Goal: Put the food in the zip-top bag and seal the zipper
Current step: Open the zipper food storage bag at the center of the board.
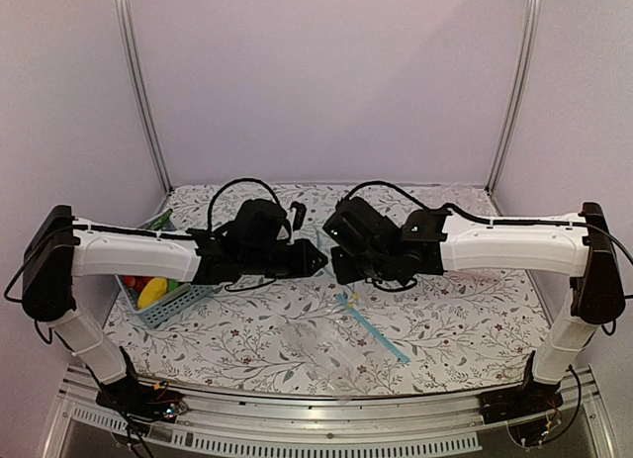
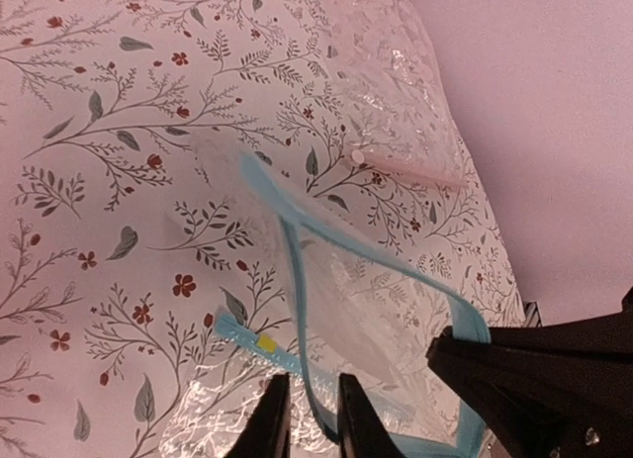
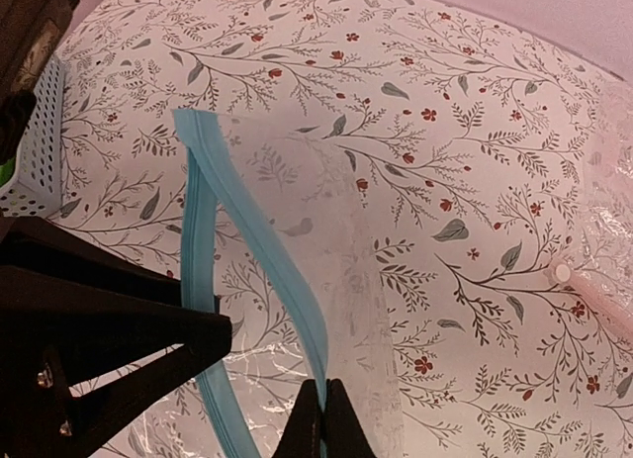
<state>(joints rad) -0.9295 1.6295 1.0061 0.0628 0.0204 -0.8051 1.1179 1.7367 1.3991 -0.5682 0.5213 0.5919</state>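
The zip-top bag [image 3: 297, 181] hangs between my grippers above the table, its mouth spread open. My right gripper [image 3: 323, 418] is shut on one lip of the light-blue zipper [image 3: 277, 250]. My left gripper [image 2: 309, 418] straddles the other lip [image 2: 297, 280] with a narrow gap between its fingers. In the top view both grippers, left [image 1: 315, 260] and right [image 1: 336, 265], meet at the table's middle and partly hide the bag. The yellow food [image 1: 153, 292] and a light-green piece [image 1: 174, 284] lie in the basket at the left.
A grey mesh basket [image 1: 183, 302] with red berries and a long dark-green vegetable [image 1: 161, 219] stands at the left. A larger clear bag with a long blue strip [image 1: 374, 329] lies flat under the grippers. A clear bag with a pink strip [image 2: 406, 166] lies farther back.
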